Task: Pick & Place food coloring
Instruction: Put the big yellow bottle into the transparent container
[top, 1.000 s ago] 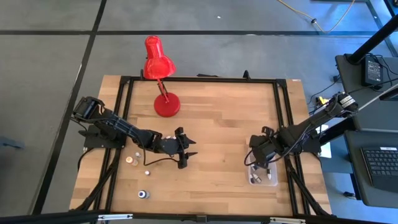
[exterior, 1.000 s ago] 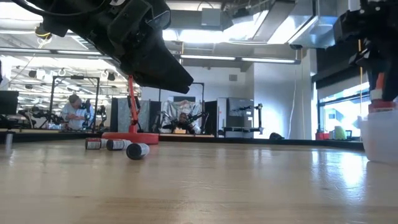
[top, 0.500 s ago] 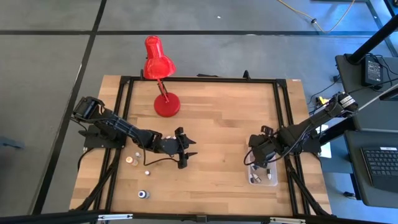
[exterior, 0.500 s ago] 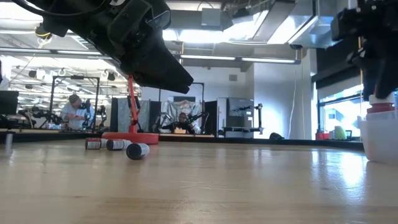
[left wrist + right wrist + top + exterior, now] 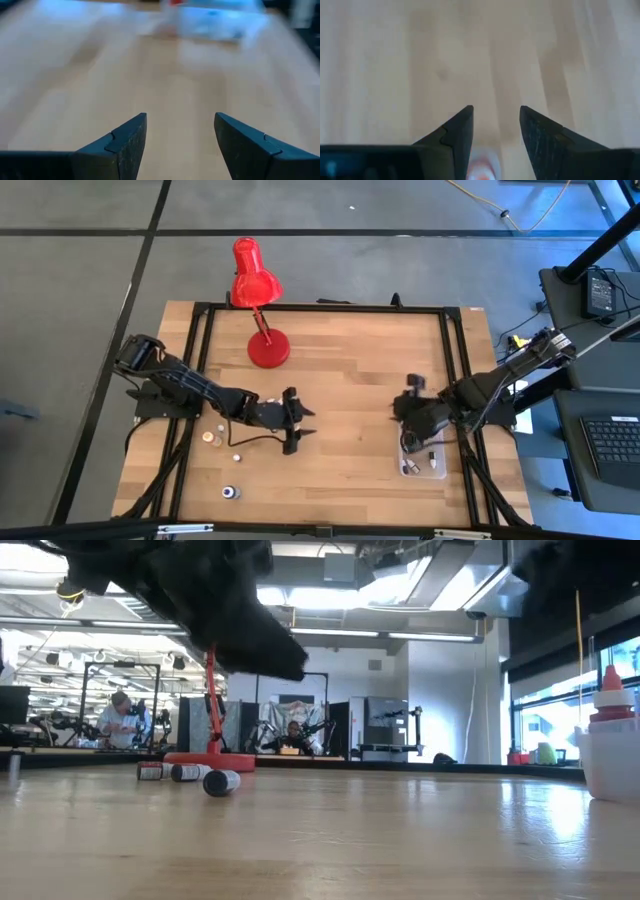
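Several food coloring bottles (image 5: 221, 430) lie and stand on the wooden table near its left edge; three of them (image 5: 188, 772) show lying down in the low view. One more bottle (image 5: 608, 705) with a pointed tip stands upright in the clear tub (image 5: 423, 465) at the right. My left gripper (image 5: 298, 430) hovers open just right of the loose bottles, with only bare wood between its fingers (image 5: 180, 120). My right gripper (image 5: 402, 418) hangs open above the tub's left edge, empty (image 5: 495, 112).
A red desk lamp (image 5: 262, 300) stands at the table's far side, left of centre. A black frame (image 5: 455, 370) runs around the tabletop. Bare wood lies between the two grippers. Beyond the table is a lab room with a seated person (image 5: 120, 720).
My right gripper has risen from the tub and turned, shifting a little toward the table's left and to the top of the low view. A bottle stands upright in the tub where the gripper was. My left gripper has kept its place.
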`<state>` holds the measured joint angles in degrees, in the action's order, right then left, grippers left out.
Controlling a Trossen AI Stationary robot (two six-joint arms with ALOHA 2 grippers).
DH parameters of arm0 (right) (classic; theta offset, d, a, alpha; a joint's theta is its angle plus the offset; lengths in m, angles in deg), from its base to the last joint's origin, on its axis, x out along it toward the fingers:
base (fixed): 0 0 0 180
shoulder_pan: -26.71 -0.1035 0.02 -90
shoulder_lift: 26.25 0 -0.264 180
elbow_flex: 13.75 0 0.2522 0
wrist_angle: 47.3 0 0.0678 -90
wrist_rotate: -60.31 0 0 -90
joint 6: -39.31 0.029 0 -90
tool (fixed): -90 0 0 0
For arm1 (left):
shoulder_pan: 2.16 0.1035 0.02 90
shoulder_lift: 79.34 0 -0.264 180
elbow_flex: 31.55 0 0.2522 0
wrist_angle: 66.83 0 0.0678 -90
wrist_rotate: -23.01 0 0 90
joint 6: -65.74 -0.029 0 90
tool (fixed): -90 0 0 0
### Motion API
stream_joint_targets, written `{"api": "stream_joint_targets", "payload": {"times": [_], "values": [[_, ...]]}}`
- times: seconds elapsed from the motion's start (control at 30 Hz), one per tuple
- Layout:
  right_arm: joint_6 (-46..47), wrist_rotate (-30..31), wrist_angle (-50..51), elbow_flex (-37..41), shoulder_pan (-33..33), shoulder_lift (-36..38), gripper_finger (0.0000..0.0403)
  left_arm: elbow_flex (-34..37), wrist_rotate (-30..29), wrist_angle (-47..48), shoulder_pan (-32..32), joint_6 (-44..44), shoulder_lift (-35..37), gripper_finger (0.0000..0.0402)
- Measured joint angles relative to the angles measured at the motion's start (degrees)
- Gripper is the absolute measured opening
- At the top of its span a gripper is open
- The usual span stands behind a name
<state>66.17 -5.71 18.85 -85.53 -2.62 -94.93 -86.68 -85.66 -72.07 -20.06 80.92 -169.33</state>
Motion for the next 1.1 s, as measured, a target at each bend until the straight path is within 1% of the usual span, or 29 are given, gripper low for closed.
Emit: {"api": "stream_joint_targets", "payload": {"times": [0.1, 0.17, 0.2, 0.27, 0.37, 0.5, 0.6, 0.67, 0.73, 0.87, 1.1], "values": [[-9.6, -0.8, -12.9, 1.4, 0.0, 0.0, 0.0163, 0.0, 8.8, 1.5, -0.6, 0.5, 3.1, 0.0228], [-15.4, -2.7, -20.4, 3.2, 0.1, -0.2, 0.0163, -0.1, 13.6, 4.0, -1.1, 3.3, 5.9, 0.0226], [-17.8, -3.6, -23.6, 4.2, 0.4, -0.2, 0.0163, -0.1, 15.0, 5.4, -1.5, 5.4, 7.3, 0.0226], [-21.3, -5.2, -29.9, 6.3, 0.8, -0.2, 0.0163, -0.5, 15.6, 10.3, -2.6, 10.0, 10.4, 0.0226], [-24.3, -5.6, -37.9, 9.9, 1.9, -0.2, 0.0163, -4.5, 13.0, 25.1, -5.4, 18.4, 13.5, 0.0228], [-28.8, -5.6, -47.2, 13.7, 3.6, -0.2, 0.0163, -14.2, 8.4, 47.0, -10.0, 30.4, 13.6, 0.0226], [-30.0, -5.7, -50.2, 15.5, 5.0, -0.2, 0.0163, -21.1, 6.4, 59.4, -13.2, 39.5, 13.0, 0.0226], [-30.1, -5.6, -51.5, 16.4, 5.8, -0.2, 0.0163, -23.8, 4.5, 64.1, -14.9, 45.0, 12.8, 0.0227], [-30.1, -5.6, -52.6, 17.6, 6.4, -0.2, 0.0163, -25.0, 1.9, 66.6, -16.1, 47.1, 12.9, 0.0228], [-29.6, -5.6, -55.1, 20.3, 7.2, -0.2, 0.0163, -25.2, -2.6, 66.8, -17.4, 47.2, 12.8, 0.0226], [-30.2, -5.6, -58.0, 22.0, 7.2, -0.2, 0.0163, -25.2, -1.9, 65.4, -17.4, 47.1, 12.8, 0.0228]]}}
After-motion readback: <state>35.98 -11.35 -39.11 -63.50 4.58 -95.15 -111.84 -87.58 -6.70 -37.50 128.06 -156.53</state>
